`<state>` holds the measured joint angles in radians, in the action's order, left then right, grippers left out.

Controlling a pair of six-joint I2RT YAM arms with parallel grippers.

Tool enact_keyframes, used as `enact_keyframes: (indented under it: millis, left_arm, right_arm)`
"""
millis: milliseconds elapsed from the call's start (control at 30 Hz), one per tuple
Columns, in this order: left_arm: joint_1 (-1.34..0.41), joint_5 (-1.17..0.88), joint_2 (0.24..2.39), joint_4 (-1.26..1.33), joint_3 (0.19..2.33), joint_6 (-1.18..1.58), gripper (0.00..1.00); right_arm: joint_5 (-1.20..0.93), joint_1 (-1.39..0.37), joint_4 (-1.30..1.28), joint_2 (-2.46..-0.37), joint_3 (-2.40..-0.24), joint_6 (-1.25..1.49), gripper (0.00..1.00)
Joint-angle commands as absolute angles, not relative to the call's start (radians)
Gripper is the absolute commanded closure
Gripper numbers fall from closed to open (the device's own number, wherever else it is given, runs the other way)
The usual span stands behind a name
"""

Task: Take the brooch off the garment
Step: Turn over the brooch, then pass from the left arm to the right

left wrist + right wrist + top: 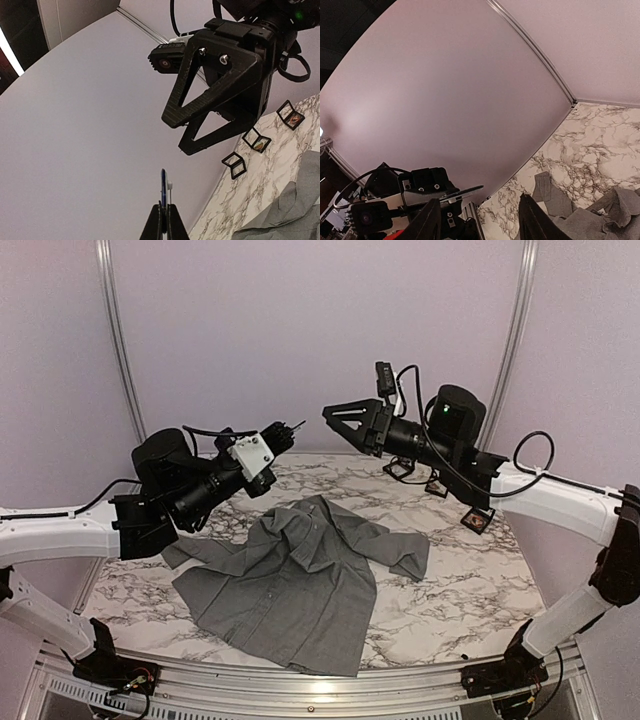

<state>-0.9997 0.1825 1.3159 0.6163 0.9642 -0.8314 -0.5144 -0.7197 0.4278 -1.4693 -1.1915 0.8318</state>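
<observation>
The grey garment [290, 580] lies spread on the marble table, and an edge of it shows in the left wrist view [295, 215] and the right wrist view [600, 222]. My left gripper [292, 427] is raised above the table, clear of the garment. It is shut [165, 207] on the brooch [163, 187], a thin blue disc seen edge-on with a small white clasp. Facing it at the same height, my right gripper [332, 418] stands open a short way to the right. Nothing is between the right gripper's fingers [478, 198], and the left gripper's tip is just ahead of them.
Three small black frame stands [400, 468] [437, 485] [477, 520] sit at the back right of the table, below the right arm. A pale wall with metal uprights [118, 335] closes the back. The garment's sleeve [405, 550] reaches toward the right.
</observation>
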Motion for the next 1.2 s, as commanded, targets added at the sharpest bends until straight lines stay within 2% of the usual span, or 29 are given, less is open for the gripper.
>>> enact_keyframes:
  millis: [0, 300, 467, 867, 1167]
  left_arm:
    - [-1.046, 0.43, 1.364, 0.817, 0.913, -1.241, 1.0]
    - [-1.084, 0.593, 1.542, 1.235, 0.853, -1.615, 1.0]
    - [-1.091, 0.611, 1.641, 1.437, 0.845, -1.789, 1.0]
    - [-1.095, 0.603, 1.671, 1.458, 0.835, -1.82, 1.0]
    - [-1.095, 0.606, 1.674, 1.447, 0.835, -1.822, 1.0]
  right_arm:
    - [-0.523, -0.713, 0.238, -1.469, -1.293, 0.738, 0.51]
    - [-0.572, -0.713, 0.121, -1.542, -1.395, 0.682, 0.56]
    - [-0.538, -0.712, 0.063, -1.562, -1.414, 0.661, 0.57]
    - [-0.621, -0.699, 0.06, -1.636, -1.447, 0.704, 0.67]
    - [-0.707, -0.699, 0.153, -1.676, -1.434, 0.793, 0.76]
